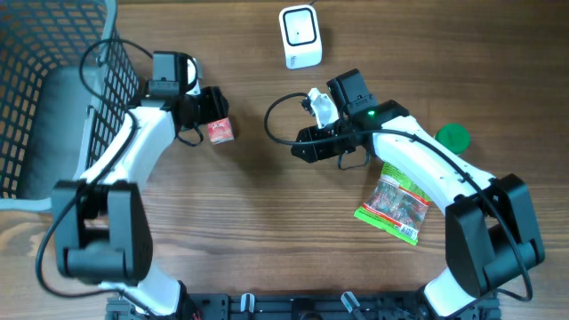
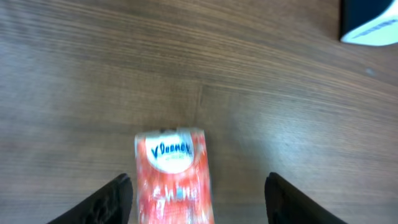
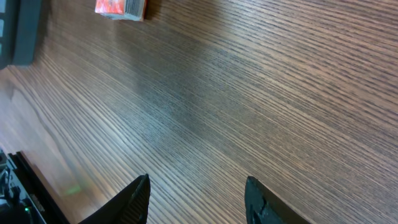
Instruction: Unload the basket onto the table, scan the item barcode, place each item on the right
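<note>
The item is a small red tissue pack [image 1: 220,131] with a white oval logo, lying on the wooden table left of centre. My left gripper [image 1: 219,123] is open around it. In the left wrist view the pack [image 2: 174,177] sits between the black fingers, nearer the left finger [image 2: 112,202], with table showing on both sides. No barcode shows on the face that I see. The white scanner [image 1: 300,36] stands at the back centre, and its corner [image 2: 370,22] shows top right. My right gripper [image 1: 300,145] hovers open over bare table [image 3: 197,180], and the pack [image 3: 119,7] lies far ahead of it.
A dark wire basket [image 1: 44,89] fills the far left. By the right arm lie a green disc [image 1: 452,136] and a green snack bag [image 1: 396,200]. A black cable loops near the right wrist [image 1: 276,120].
</note>
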Motion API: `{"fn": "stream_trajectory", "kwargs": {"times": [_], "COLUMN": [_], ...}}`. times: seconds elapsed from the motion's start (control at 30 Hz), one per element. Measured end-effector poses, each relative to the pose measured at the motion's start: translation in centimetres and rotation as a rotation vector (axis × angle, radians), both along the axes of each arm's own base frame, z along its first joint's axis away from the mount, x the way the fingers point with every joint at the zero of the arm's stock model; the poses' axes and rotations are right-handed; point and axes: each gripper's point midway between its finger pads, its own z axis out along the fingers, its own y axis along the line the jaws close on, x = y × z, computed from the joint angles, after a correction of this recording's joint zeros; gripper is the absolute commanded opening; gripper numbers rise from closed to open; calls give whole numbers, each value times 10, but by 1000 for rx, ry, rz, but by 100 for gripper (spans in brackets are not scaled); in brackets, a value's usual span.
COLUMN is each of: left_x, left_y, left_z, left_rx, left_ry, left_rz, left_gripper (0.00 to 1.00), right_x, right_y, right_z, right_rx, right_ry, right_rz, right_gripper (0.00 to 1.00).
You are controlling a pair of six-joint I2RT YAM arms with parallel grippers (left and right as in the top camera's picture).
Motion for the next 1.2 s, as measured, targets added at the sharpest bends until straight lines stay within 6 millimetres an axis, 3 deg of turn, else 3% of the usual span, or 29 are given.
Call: {"fn": "stream_trajectory", "kwargs": {"times": [0.1,0.17,0.27,0.5,0.73,0.83,0.93,1.07,1.2], "left_x": [10,12,3,-24,-73,-95,-110,-121,-104], "left_y": [1,4,5,-21,-91,-130,-153,-151,-129], "left_z": [-25,-41,-60,-65,-66,-66,-64,-62,-49], "left_rx": [20,34,45,35,41,51,54,61,41], "left_ry": [12,31,96,205,329,346,351,403,396], "left_rz": [16,32,49,11,-91,-170,-224,-221,-148], "left_gripper": [67,59,53,54,61,69,72,86,99], "right_x": [0,0,0,-5,-3,1,1,1,1], "right_y": [0,0,0,-8,-42,-60,-70,-71,-69], "right_z": [0,0,0,-6,-14,-13,-12,-11,-10], "right_rx": [0,0,0,-47,-113,-86,-70,-57,-48], "right_ry": [0,0,0,28,80,99,114,112,106], "right_rz": [0,0,0,-15,-78,-95,-91,-77,-70], "right_gripper": [50,50,50,50,50,52,55,61,67]}}
